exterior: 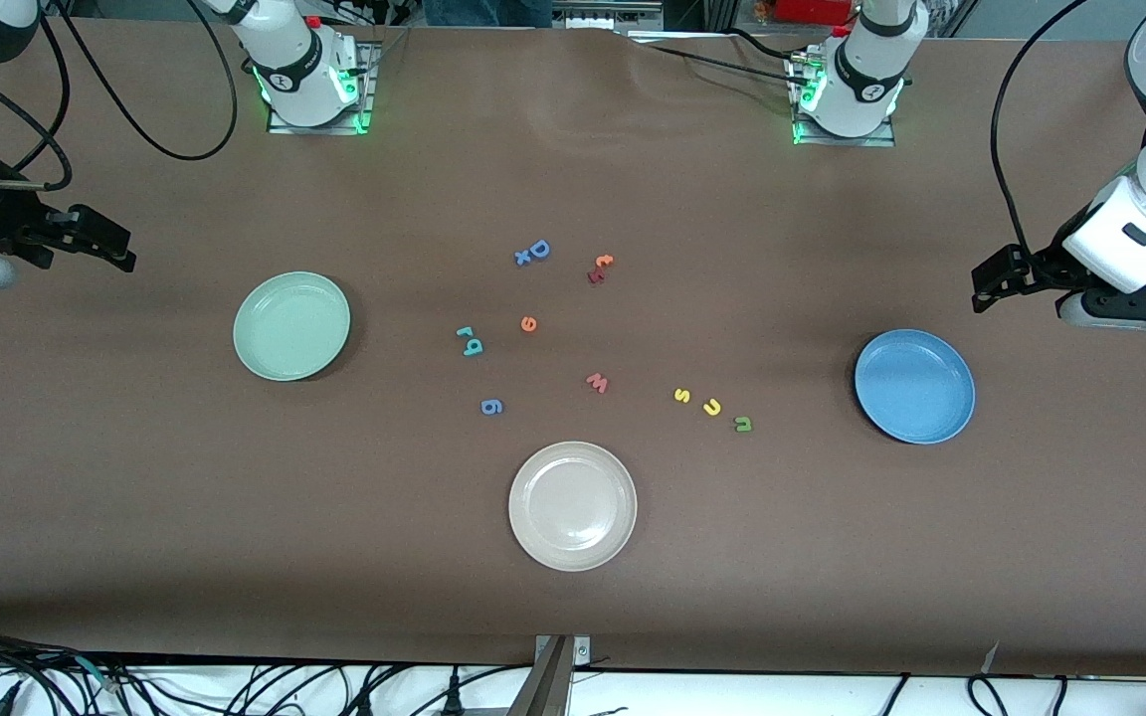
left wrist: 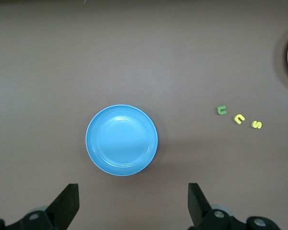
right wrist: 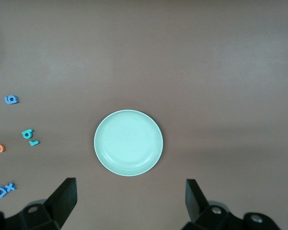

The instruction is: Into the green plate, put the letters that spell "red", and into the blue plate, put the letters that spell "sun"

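Note:
The teal "r" [exterior: 464,331] and "d" [exterior: 474,347] lie together mid-table, with the orange "e" [exterior: 528,323] beside them. The yellow "s" [exterior: 681,395], yellow "u" [exterior: 712,406] and green "n" [exterior: 743,425] form a row toward the blue plate [exterior: 914,386]. The green plate [exterior: 291,326] sits toward the right arm's end. Both plates hold nothing. My right gripper [exterior: 100,239] hangs open over bare table at its end, the green plate [right wrist: 128,143] in its wrist view. My left gripper [exterior: 996,278] hangs open likewise, with the blue plate [left wrist: 121,140] below it.
A beige-white plate [exterior: 572,505] sits nearest the front camera. Other letters lie mid-table: a blue "D" [exterior: 539,249] with a small "x", an orange [exterior: 604,261] and red pair, a red "w" [exterior: 597,382] and a blue "g" [exterior: 491,406].

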Robot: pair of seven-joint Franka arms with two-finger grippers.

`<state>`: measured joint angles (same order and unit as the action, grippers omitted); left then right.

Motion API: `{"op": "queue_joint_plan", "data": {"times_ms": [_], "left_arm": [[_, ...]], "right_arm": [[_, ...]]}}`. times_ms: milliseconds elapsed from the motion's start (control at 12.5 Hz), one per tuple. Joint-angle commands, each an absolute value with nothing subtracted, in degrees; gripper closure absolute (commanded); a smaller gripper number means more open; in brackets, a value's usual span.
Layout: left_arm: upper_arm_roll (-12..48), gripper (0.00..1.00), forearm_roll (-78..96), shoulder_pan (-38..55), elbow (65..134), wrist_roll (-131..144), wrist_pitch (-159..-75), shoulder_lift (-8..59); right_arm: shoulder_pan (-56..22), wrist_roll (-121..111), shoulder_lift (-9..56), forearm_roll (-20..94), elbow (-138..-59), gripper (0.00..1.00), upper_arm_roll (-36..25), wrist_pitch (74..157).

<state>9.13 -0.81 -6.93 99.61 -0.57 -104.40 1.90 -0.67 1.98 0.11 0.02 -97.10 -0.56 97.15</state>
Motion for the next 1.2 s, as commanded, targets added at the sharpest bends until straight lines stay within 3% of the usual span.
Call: {"op": "queue_joint_plan", "data": {"times_ms": [0,1117], "left_arm": [[9.2,0.00,0.0,-6.9,98.3,-0.3,-103.4,2.4],[9.2,0.00,0.4,-6.9,98.3,-0.6,-103.4,2.3]], "right_arm": [[-0.4,1.9,-0.2,-0.8,-96.5,0.00,-0.4,96.0],[-3.3,3.1,2.0,-0.9,-97.6,0.00,0.1,92.8]]}}
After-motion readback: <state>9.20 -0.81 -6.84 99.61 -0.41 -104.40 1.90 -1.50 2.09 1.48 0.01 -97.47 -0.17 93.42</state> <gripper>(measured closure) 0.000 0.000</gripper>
